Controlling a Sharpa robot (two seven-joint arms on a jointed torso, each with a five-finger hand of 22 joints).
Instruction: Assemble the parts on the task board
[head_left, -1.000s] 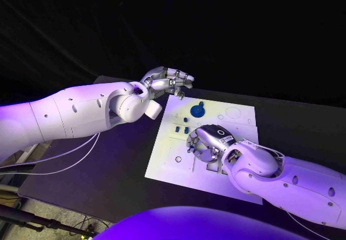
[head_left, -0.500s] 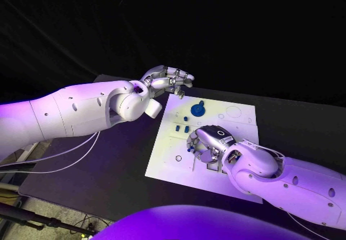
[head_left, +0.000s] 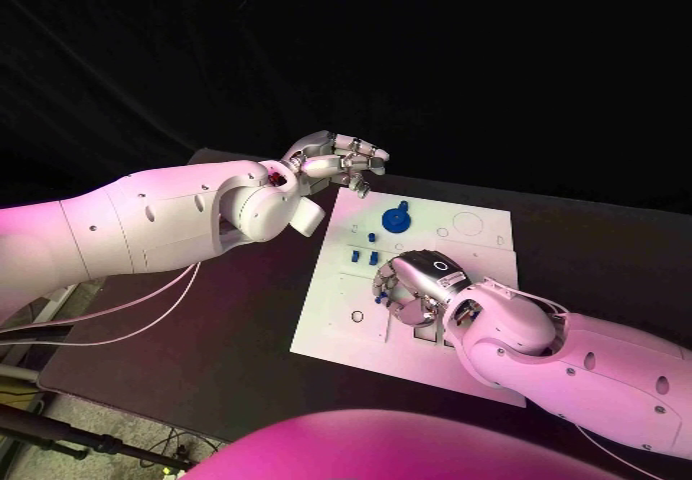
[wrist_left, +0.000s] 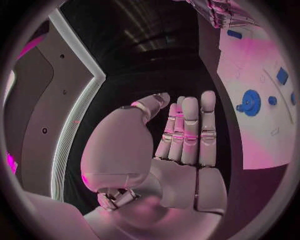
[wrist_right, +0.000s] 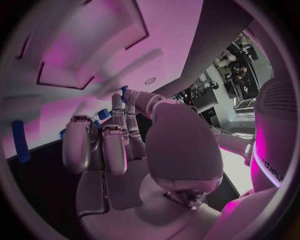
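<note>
Head view gives you the white task board (head_left: 364, 335) lying on the black table (head_left: 216, 340), with both arms reaching over it. Your right robot hand (head_left: 411, 290) sits low over the middle of the board, palm down, fingers curled toward the plate. In the right wrist view the same hand (wrist_right: 125, 145) shows its fingers bent in close together with the tips near the board surface; a small blue part (wrist_right: 124, 92) sits right at the thumb and fingertip, but you cannot tell whether it is pinched or only touched. Another slim blue part (wrist_right: 20, 141) lies on the board off to one side of that hand, apart from it.

Your left robot hand (head_left: 339, 160) hovers at the far left corner of the board, above the table edge, with its fingers curled in and nothing visible in them. The left wrist view shows that hand (wrist_left: 181, 135) with its fingers partly bent and side by side, the thumb lying alongside, the palm bare.

On the board, the round blue disc part (head_left: 395, 218) lies toward the far side, between the two hands and clear of both. Two small blue pegs (head_left: 364, 258) stand just beside the right hand's fingers, on its far side. The left wrist view shows the disc (wrist_left: 250, 102) and further small blue pieces (wrist_left: 282, 76) on the white plate.
</note>
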